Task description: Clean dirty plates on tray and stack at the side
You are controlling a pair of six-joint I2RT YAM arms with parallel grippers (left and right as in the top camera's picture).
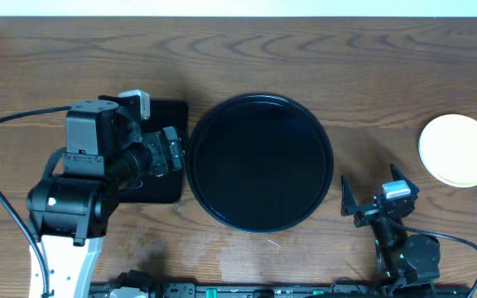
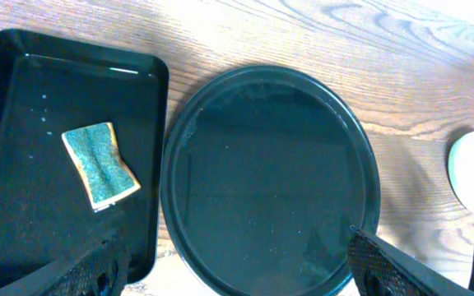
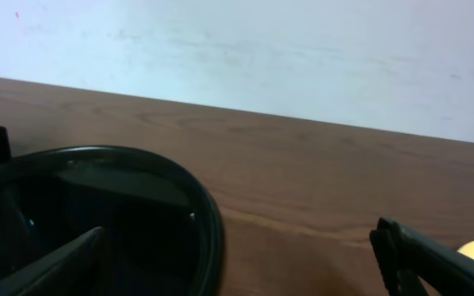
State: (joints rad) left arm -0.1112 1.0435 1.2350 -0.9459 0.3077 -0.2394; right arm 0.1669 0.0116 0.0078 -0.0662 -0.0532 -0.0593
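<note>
Arms beside round tray (image 1: 259, 161); left gripper (image 2: 237, 247) wide over rectangular tray (image 2: 23, 189), right gripper (image 1: 371, 189) wide.

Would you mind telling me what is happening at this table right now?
Two robot arms are on a plate-cleaning job, and it looks finished or nearly so. The round black tray holds no plates; the plates sit off to its right, a pale yellow one on top. The sponge lies in the rectangular tray. The left gripper hangs open above the two trays, and the right gripper is open beside the round one. Neither holds anything.
</note>
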